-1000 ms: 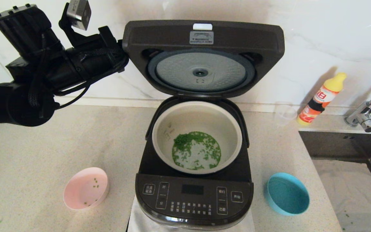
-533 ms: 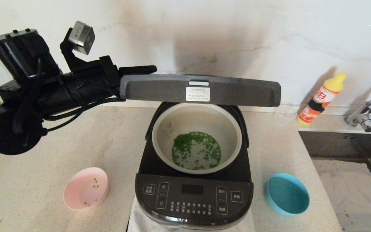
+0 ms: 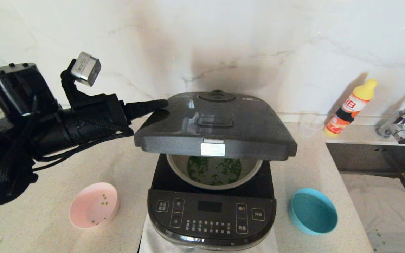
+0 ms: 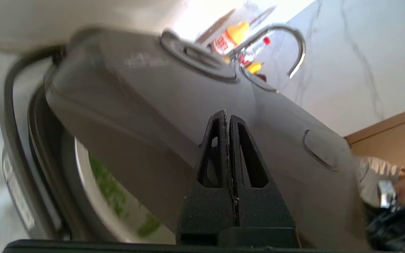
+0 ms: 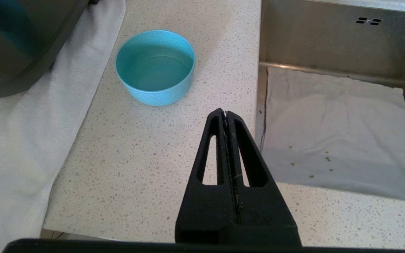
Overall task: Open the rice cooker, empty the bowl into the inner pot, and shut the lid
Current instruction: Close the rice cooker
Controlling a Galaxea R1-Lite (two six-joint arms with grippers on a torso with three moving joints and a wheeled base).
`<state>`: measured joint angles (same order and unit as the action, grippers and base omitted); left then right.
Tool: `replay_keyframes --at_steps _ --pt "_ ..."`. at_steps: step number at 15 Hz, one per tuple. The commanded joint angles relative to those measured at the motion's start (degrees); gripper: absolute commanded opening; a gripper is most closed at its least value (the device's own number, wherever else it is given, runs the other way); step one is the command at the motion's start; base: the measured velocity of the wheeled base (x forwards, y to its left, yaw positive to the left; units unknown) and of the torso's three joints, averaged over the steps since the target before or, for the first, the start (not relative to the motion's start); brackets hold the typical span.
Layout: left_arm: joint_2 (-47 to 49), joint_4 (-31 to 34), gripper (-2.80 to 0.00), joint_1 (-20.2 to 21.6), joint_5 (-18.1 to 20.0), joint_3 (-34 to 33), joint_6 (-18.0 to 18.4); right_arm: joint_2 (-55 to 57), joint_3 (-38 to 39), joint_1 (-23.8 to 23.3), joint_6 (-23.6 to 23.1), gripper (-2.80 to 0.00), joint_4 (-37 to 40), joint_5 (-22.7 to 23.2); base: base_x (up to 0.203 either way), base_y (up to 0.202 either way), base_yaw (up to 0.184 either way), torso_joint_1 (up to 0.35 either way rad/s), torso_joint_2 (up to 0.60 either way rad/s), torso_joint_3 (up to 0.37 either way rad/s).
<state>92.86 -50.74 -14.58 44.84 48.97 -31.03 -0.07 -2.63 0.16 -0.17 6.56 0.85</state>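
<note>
The black rice cooker (image 3: 211,216) stands at the counter's front middle. Its black lid (image 3: 216,126) is tilted partway down over the inner pot (image 3: 250,171), which holds green bits (image 3: 213,169). My left gripper (image 3: 162,103) is shut and empty, its fingertips pressed on the lid's top left back edge; the left wrist view shows the gripper (image 4: 227,117) against the lid (image 4: 146,105). The pink bowl (image 3: 94,205) sits left of the cooker with a few green bits. My right gripper (image 5: 226,114) is shut and empty, hovering over the counter near the blue bowl (image 5: 155,66).
The blue bowl (image 3: 314,215) is right of the cooker. A yellow-capped bottle (image 3: 352,107) and a clear cup (image 3: 310,123) stand by the back wall. The sink (image 3: 392,175) with tap (image 3: 401,123) lies at the right. A white cloth (image 5: 16,130) lies under the cooker.
The lid has swung from fully upright down to about half closed. My left gripper has moved down and forward with it, pushing on its top.
</note>
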Motion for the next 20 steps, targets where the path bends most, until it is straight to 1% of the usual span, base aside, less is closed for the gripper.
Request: replay_keyframes --at_steps 1,4,5,6,7,11,15,18,20 --pt "-0.43 -1.89 -2.8 -0.01 0.49 -3.93 0.28 -0.01 0.0 0.02 -0.01 -2.8 0.03 0.03 0.0 0.0 0.0 0.0 0.0 0.0" --pt "-0.99 -1.99 -2.8 -0.03 0.69 -6.03 0.59 -0.01 0.0 0.02 -0.01 -2.8 0.03 0.03 0.0 0.0 0.0 0.0 0.0 0.0" --pt "-0.98 -1.99 -2.8 -0.15 1.42 -7.24 1.09 -0.01 0.0 0.02 -0.01 -2.8 0.03 0.03 0.0 0.0 0.0 0.0 0.0 0.0" --pt "-0.87 -1.99 -2.8 -0.18 2.72 -8.41 2.37 -0.01 0.0 0.02 -0.01 -2.8 0.03 0.03 0.0 0.0 0.0 0.0 0.0 0.0" --pt "-0.78 -1.99 -2.8 -0.22 3.25 -9.62 3.25 -0.01 0.0 0.02 -0.01 -2.8 0.03 0.03 0.0 0.0 0.0 0.0 0.0 0.0" --pt "-0.49 -2.01 -2.8 -0.67 3.41 -13.95 5.88 -0.01 0.0 0.02 -0.01 -2.8 0.03 0.03 0.0 0.0 0.0 0.0 0.0 0.0" --pt "0.28 -2.03 -2.8 -1.17 3.3 -16.33 6.88 -0.01 0.0 0.02 -0.01 -2.8 0.03 0.03 0.0 0.0 0.0 0.0 0.0 0.0" --pt "1.83 -2.06 -2.8 -1.41 3.15 -18.14 9.45 -0.01 0.0 0.02 -0.01 -2.8 0.03 0.03 0.0 0.0 0.0 0.0 0.0 0.0" --pt "2.83 -2.08 -2.8 -1.42 3.15 -18.7 10.24 -0.01 0.0 0.02 -0.01 -2.8 0.03 0.03 0.0 0.0 0.0 0.0 0.0 0.0"
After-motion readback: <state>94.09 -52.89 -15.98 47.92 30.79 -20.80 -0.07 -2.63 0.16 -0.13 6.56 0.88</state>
